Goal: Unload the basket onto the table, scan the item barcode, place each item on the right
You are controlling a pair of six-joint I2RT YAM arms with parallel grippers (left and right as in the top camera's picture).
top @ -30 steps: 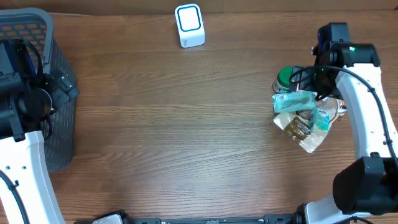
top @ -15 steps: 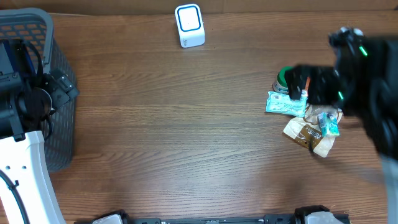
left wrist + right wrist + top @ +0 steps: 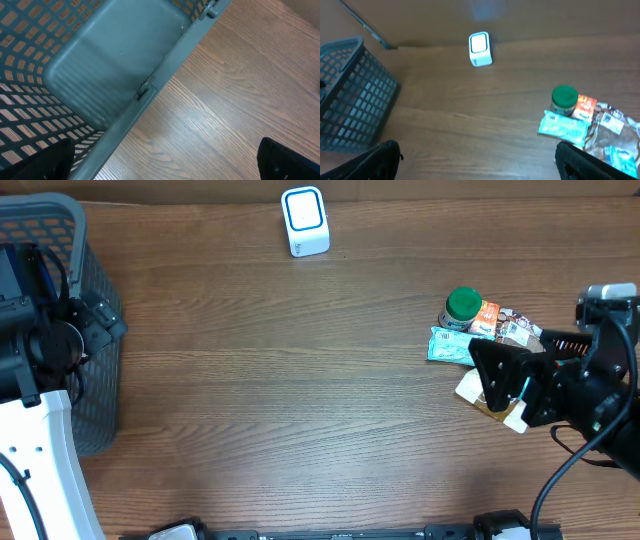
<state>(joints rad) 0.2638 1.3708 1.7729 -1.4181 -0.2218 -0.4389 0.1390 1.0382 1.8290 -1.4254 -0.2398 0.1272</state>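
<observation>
Overhead, green-lidded jar [image 3: 463, 304], teal packet [image 3: 450, 346], white scanner [image 3: 304, 220]

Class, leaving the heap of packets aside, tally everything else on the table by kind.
Basket: 1
Scanner: 1
Green-lidded jar: 1
Total: 3

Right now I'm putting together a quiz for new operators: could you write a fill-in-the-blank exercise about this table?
The jar in the pile has a ___ lid.
The white scanner has a ___ outline on its face.
The basket stands by the robot's ___ arm.
The right gripper holds nothing, its jaws ___.
Missing words: green; blue; left; open.
</observation>
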